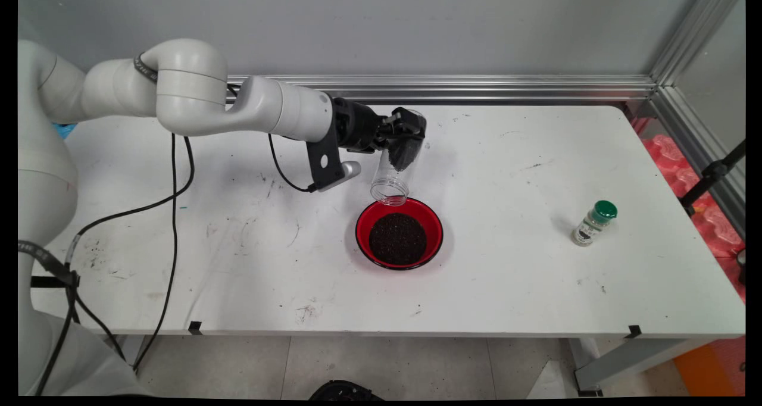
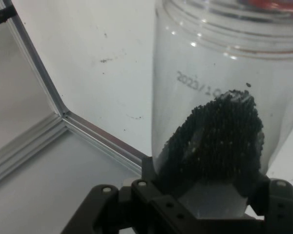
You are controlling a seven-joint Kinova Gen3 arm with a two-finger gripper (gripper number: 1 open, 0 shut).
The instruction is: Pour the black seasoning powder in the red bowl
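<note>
GRIPPER (image 1: pixel 406 137) – fingers clamped on clear jar (image 1: pixel 395 174), tilted mouth-down just above far rim of red bowl (image 1: pixel 364 222) | JAR – dark grains (image 2: pixel 219 136) remain heaped near its base; not emptied | BOWL – mid-table, already holds a dark mound (image 1: pixel 397 238) | ELSEWHERE – green-capped shaker (image 1: pixel 593 222) upright, well apart to the right

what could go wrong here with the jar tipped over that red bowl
The clear jar is tilted with its mouth above the far rim of the red bowl, not its middle, so dark grains may spill onto the table. Grains still sit at the gripper end, so a sudden rush is possible.
</note>
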